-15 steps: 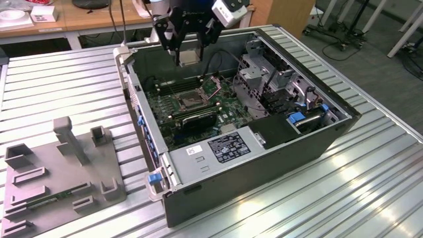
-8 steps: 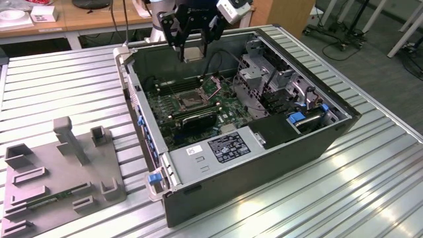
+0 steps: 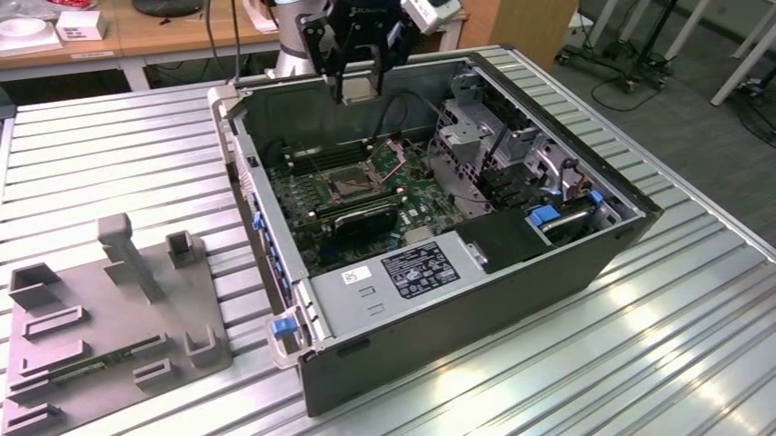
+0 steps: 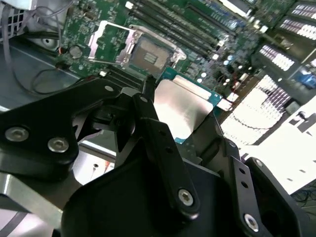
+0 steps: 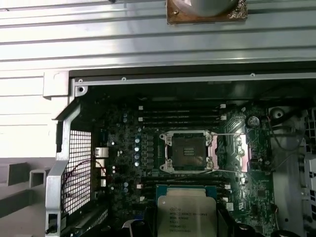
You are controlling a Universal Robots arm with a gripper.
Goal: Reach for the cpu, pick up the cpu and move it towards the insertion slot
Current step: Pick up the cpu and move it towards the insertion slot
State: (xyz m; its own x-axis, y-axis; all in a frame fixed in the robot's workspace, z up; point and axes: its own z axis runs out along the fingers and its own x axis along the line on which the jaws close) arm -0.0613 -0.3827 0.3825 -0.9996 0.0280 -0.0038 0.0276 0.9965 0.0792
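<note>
we are clenching our pincer (image 4: 185, 116) on the cpu (image 4: 180, 108), hovering above the open case, the insertion slot (image 3: 345, 184) lying below it.

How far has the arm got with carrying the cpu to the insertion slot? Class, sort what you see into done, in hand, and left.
Done: the cpu is already picked up, clamped in the claw.
In hand: in the exterior view the claw hangs above the open computer case, over its far edge; in the first wrist view the cpu sits short of the insertion slot.
Left: the slot is open and empty, so the cpu is not yet over it.
</note>
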